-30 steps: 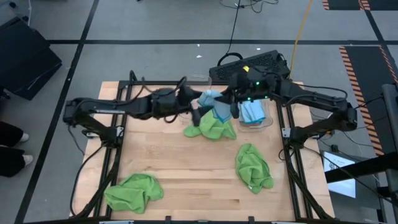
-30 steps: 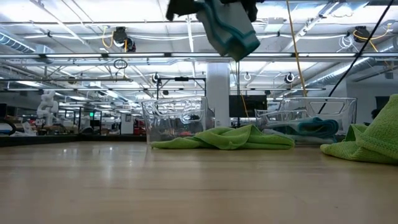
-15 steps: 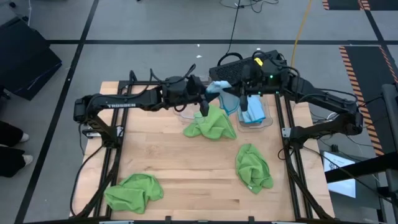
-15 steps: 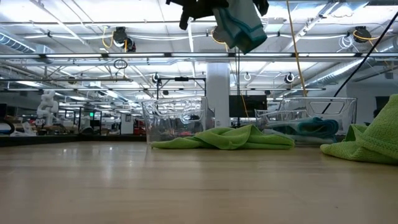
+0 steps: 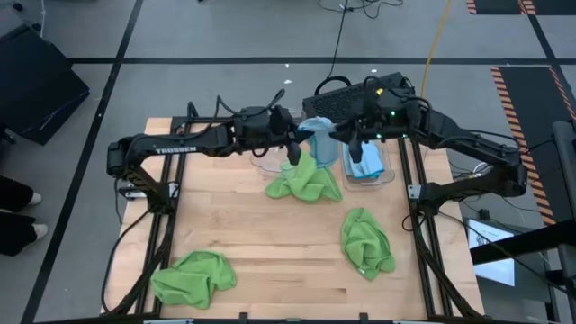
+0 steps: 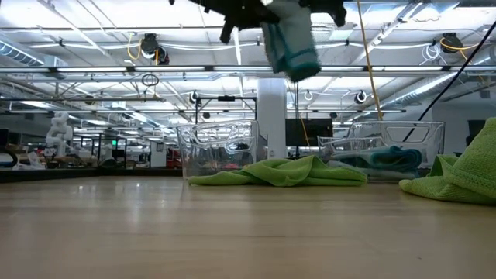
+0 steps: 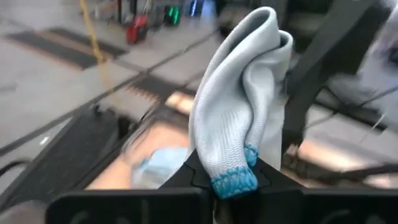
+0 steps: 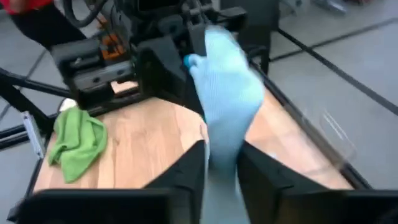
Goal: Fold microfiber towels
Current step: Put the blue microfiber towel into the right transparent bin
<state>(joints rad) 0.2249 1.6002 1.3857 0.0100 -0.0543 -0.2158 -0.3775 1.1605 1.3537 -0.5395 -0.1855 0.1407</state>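
Observation:
A light blue microfiber towel (image 5: 319,139) hangs high above the table's far middle, between my two grippers. My left gripper (image 7: 230,182) comes at it from the left and is shut on it. My right gripper (image 8: 222,163) comes from the right with the towel between its fingers. In the low view the towel (image 6: 291,43) hangs folded, well clear of the table. Three lime green towels lie crumpled on the wood: one under the grippers (image 5: 304,180), one at the right (image 5: 367,241), one at the near left (image 5: 193,277). My left gripper pinches a turquoise-stitched hem (image 7: 231,182) of the blue towel between its two fingers, several layers bunched together. The fingers come about level from the table's left. The towel is lifted clear of the table. My right gripper has the towel's body (image 8: 221,146) running between its two fingers (image 8: 186,171), filling the gap. It comes from the table's right, slanting slightly down. The towel is clear of the table; I cannot tell which part or how many layers it has.
A clear plastic bin (image 5: 364,166) with light blue towels stands at the far right. A second clear bin (image 5: 270,160) stands at the far middle, under the left arm. Bare wood lies in the table's middle and near part.
My left gripper has moved toward the far right, up to the blue towel, and has shut on its hem. My right gripper has drawn toward the far edge with the towel, which now hangs between the two grippers.

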